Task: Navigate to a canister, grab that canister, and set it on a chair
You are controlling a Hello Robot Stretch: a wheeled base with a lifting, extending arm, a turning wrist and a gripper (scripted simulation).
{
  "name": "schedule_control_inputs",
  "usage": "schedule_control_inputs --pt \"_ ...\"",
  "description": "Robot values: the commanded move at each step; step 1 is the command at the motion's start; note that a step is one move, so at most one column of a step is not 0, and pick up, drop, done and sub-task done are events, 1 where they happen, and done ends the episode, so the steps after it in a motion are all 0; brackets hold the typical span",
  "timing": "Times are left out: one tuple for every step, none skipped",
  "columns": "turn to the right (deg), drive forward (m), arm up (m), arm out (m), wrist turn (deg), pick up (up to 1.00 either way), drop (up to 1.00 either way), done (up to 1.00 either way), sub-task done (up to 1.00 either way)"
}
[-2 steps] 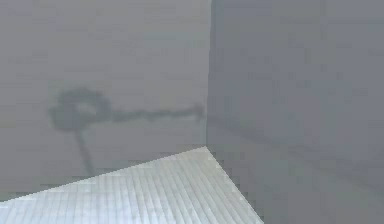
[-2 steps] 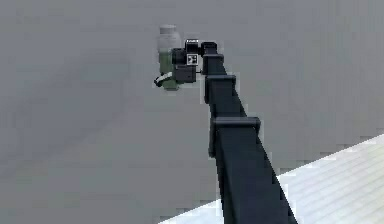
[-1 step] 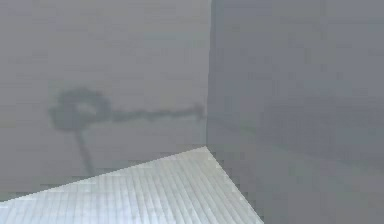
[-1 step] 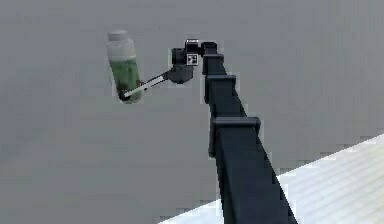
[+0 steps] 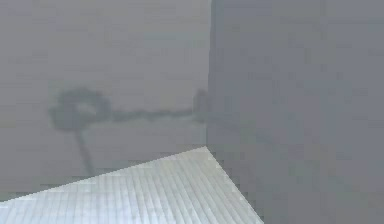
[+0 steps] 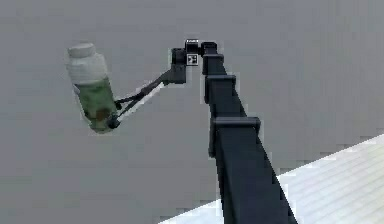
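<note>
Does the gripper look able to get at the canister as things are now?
Yes, it seems: the gripper holds the canister, which hangs at its fingers clear of the floor; nothing stands between.

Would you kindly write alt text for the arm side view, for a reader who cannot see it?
The gripper holds a canister, white-lidded with greenish contents, in the air before a grey wall. The dark arm rises from the bottom edge beside pale floor.

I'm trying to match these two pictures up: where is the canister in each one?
Arm side view: canister at upper left, hanging from the gripper, against the grey wall.
Forward view: grey wall corner above pale floor.
Shared landmark: the pale floor.
</note>
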Motion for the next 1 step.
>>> schedule_control_inputs --pt "0.0 0.00 0.00 0.00 -24.0 0.00 0.00 0.00 0.00"
